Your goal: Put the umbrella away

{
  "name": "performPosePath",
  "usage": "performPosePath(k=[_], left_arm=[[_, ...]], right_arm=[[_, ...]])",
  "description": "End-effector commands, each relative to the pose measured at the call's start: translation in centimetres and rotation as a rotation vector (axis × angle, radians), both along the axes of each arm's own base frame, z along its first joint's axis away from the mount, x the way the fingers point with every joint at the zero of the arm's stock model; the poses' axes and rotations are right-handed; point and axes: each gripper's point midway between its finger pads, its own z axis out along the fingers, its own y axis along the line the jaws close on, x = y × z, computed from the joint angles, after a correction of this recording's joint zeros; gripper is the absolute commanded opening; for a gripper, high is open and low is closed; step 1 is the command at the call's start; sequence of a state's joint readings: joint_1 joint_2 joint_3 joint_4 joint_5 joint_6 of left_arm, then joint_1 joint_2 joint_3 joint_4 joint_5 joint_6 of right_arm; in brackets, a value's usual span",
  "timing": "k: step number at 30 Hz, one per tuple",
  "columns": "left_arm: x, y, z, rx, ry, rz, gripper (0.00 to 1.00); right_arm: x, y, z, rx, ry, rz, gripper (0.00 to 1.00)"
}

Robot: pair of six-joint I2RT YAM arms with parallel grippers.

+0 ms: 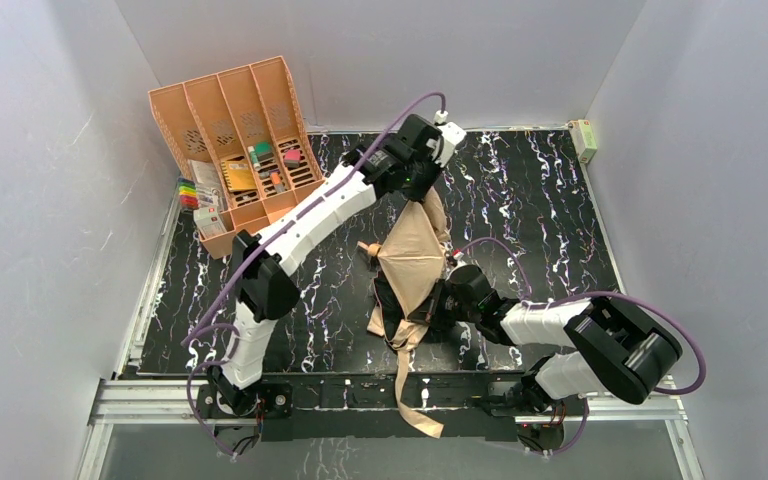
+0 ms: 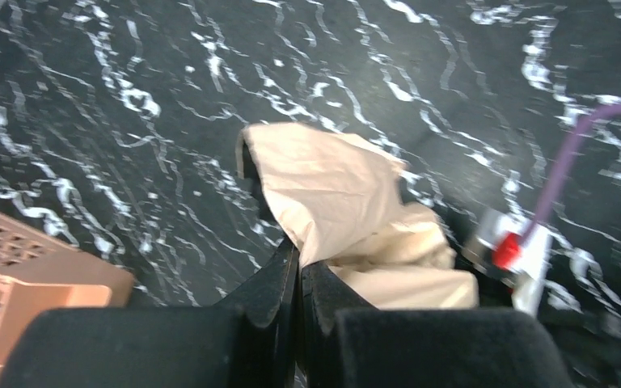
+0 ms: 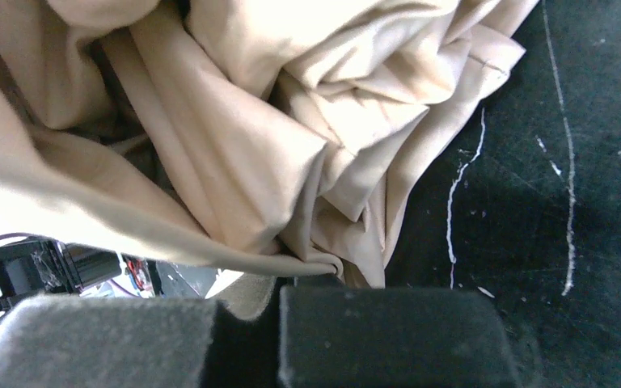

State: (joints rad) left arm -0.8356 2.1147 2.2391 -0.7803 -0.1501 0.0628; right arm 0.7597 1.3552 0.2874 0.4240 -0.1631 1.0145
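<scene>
The pale peach-beige fabric umbrella (image 1: 412, 255) lies partly collapsed in the middle of the black marbled table, its strap trailing over the near edge. My left gripper (image 1: 422, 185) is shut on the far tip of its canopy; the left wrist view shows the fabric (image 2: 331, 186) pinched between the fingers (image 2: 279, 279), lifted above the table. My right gripper (image 1: 438, 300) is at the umbrella's near right side, shut on a fold of fabric (image 3: 291, 162); its fingers (image 3: 388, 323) are mostly buried in cloth.
An orange-peach slotted organizer (image 1: 235, 130) holding stationery stands at the far left; its corner shows in the left wrist view (image 2: 24, 275). A small pale box (image 1: 586, 138) sits at the far right corner. White walls close in the table.
</scene>
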Motion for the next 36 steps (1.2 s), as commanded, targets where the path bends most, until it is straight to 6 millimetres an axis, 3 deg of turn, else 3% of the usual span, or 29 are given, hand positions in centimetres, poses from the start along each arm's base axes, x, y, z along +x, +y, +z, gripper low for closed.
performPosePath(k=[1, 11, 19, 21, 26, 31, 36], left_arm=[[-5.6, -0.4, 5.9, -0.225, 0.158, -0.096, 0.00], [-13.7, 0.7, 8.2, -0.432, 0.454, -0.184, 0.00], [-18.0, 1.7, 4.5, -0.668, 0.569, -0.118, 0.04], [-18.7, 2.2, 3.1, -0.714, 0.569, -0.067, 0.04], [-20.2, 3.3, -2.8, -0.697, 0.535, 0.013, 0.01], [-22.3, 2.5, -7.7, -0.699, 0.533, 0.008, 0.05], [-23.4, 2.0, -11.4, -0.722, 0.543, 0.036, 0.07]], right_arm=[[-2.5, -5.1, -5.8, -0.273, 0.112, -0.025, 0.00], [-2.4, -4.9, -5.9, -0.268, 0.114, -0.023, 0.00], [-1.9, -4.2, -5.1, -0.231, 0.100, -0.036, 0.00], [-1.7, -3.8, -4.6, -0.216, 0.092, -0.033, 0.00], [-1.0, -2.7, -3.1, -0.162, 0.061, -0.021, 0.00], [-0.6, -1.8, -1.1, -0.105, 0.021, 0.000, 0.00], [-0.5, -1.8, 1.0, -0.081, -0.009, -0.008, 0.00]])
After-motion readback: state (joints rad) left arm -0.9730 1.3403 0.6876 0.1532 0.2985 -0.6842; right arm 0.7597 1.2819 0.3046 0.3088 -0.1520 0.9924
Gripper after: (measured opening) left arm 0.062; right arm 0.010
